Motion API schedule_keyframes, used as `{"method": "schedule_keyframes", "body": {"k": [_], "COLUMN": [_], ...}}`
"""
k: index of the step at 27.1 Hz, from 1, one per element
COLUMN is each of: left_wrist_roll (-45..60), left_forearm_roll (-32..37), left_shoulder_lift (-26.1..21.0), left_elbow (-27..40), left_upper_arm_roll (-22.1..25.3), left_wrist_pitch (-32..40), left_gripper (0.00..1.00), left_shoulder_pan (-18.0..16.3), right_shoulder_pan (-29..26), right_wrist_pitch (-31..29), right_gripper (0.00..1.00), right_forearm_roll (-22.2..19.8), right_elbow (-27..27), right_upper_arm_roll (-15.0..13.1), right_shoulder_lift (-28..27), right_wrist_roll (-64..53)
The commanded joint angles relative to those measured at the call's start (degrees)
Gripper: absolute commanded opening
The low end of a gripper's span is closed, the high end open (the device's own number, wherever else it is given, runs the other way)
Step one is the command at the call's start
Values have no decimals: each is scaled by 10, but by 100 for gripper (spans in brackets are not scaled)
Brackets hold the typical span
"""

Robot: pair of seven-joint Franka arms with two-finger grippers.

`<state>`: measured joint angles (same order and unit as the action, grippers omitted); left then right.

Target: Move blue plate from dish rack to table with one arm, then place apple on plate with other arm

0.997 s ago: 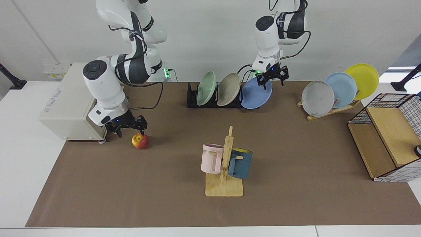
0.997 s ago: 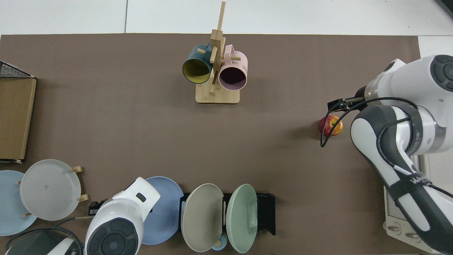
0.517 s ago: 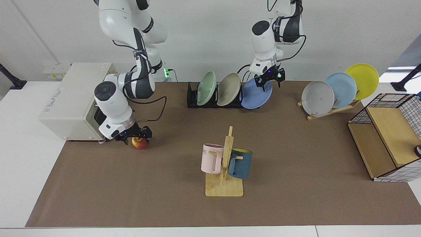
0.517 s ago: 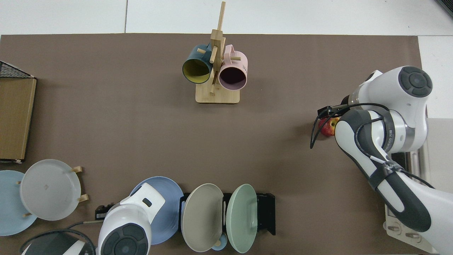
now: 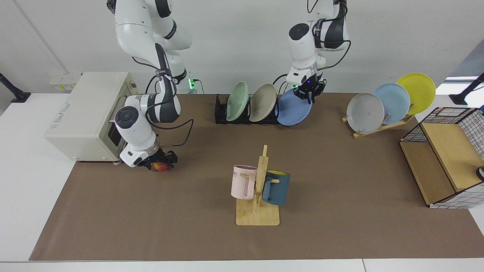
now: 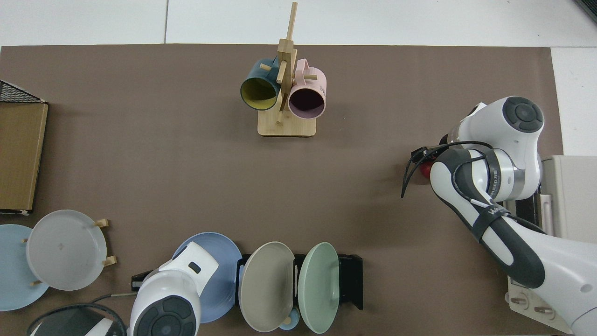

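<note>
While the round periwinkle-blue matte plate (image 5: 294, 110) leans at the end of the low black slotted dish rack (image 5: 221, 112), its upper rim meets the left hand (image 5: 311, 90), which hangs over that edge; whether its fingers grip the rim cannot be told. In the top view the arm's white wrist covers part of this plate (image 6: 217, 275) and hides most of the hand. Beside it in the rack stand a beige plate (image 5: 263, 102) and a pale green plate (image 5: 237, 101), each tilted.

The right hand (image 5: 162, 163) is down at the counter (image 5: 332, 170) around the small red apple (image 5: 162, 167) — only a sliver of red shows between its dark fingers, so how far they have closed on the fruit cannot be told. From above, the apple (image 6: 425, 170) is a small red patch at the edge of the arm. A cream box-shaped appliance (image 5: 85, 113) stands just behind this hand.

Open brown mat lies between rack and apple, and widely in front of the rack. Mid-counter, a wooden mug tree (image 5: 259, 192) carries a pink mug (image 5: 243, 181) and a dark teal mug (image 5: 276, 187). A slanted wooden stand holds a grey plate (image 5: 365, 113), a sky-blue plate (image 5: 391, 98) and a yellow plate (image 5: 416, 93). A wire-and-wood basket (image 5: 444, 158) is cut off at the frame edge.
</note>
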<state>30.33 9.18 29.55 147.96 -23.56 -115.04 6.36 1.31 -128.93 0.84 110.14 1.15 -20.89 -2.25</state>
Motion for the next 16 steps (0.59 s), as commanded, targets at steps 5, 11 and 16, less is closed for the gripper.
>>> {"method": "schedule_keyframes", "body": {"k": [5,11,16], "left_wrist_roll": [25,31,30], "left_forearm_roll": [-17,16,86], "left_shoulder_lift": [5,6,10], "left_elbow": [-24,-68,-80], "left_upper_arm_roll": [-24,-62,-76], "left_wrist_pitch": [30,79,101], "left_gripper": [0,0,0], "left_shoulder_pan": [8,-1,0], "right_shoulder_pan": [4,4,4], "right_wrist_pitch": [-19,-19,-18], "right_gripper": [100,100,63], "right_forearm_roll": [-30,-52,-52], "right_elbow": [22,29,30], "right_upper_arm_roll": [1,1,2], "right_shoulder_lift": [6,8,9], "right_wrist_roll": [12,25,34]}}
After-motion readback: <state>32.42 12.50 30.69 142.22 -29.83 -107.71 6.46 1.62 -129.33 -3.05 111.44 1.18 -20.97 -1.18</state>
